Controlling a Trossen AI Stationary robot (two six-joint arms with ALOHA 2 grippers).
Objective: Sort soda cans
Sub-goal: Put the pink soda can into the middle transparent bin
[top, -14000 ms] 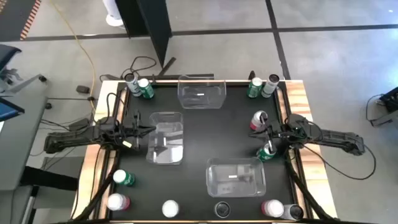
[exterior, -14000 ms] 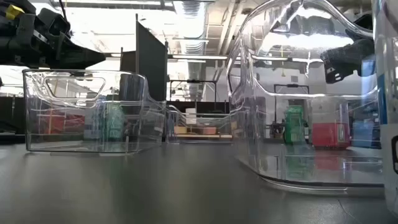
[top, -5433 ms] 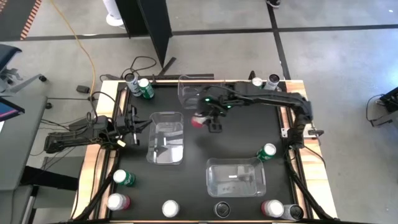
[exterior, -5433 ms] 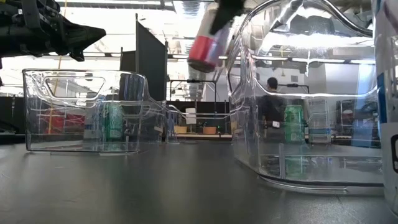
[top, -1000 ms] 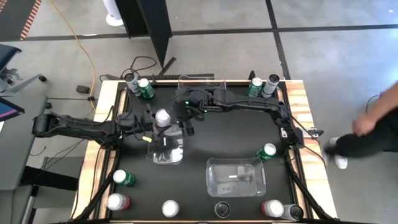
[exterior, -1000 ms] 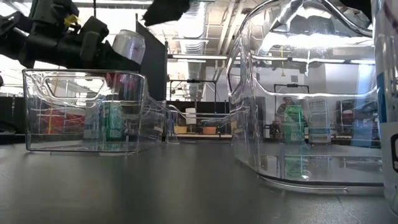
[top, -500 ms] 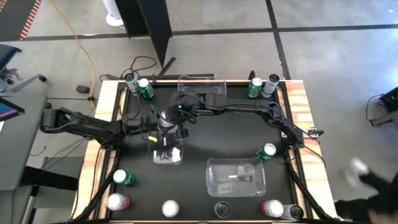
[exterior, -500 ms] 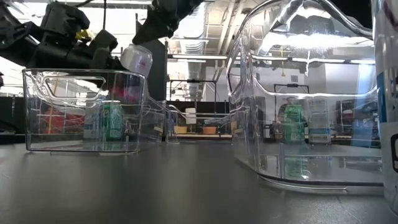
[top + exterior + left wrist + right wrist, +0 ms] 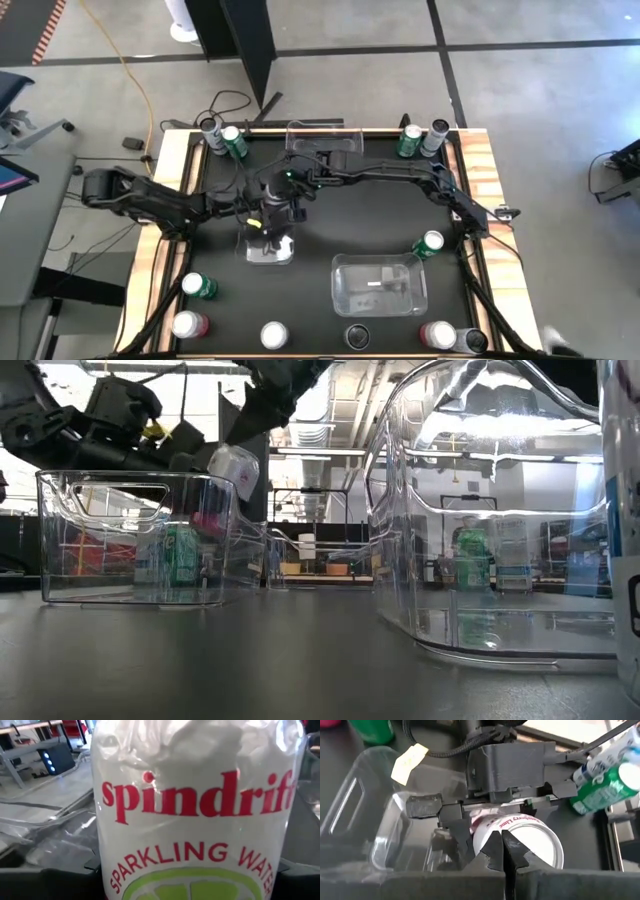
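Black tabletop is carrying three clear bins, and all the action is happening over the left bin [image 9: 266,235], where the left gripper [image 9: 262,212] is holding a white-and-pink soda can [image 9: 232,468] tilted just above the rim. In the left wrist view that can [image 9: 195,810] is filling the whole frame between the fingers, so the grip is looking solid. The right gripper [image 9: 502,851] is sitting clamped shut and empty, its tips hanging right beside the can's silver top [image 9: 540,845]. That's what is worrying me: the two arms are crowding each other over one bin, so any swing by either could be knocking the can loose or bumping the wrists together. Since the can is leaning, letting go now is probably meaning a tumble and a roll inside the bin, maybe a clank off the wall. The other cans, like the green can [image 9: 429,243] by the right edge, are sitting well clear of all this.
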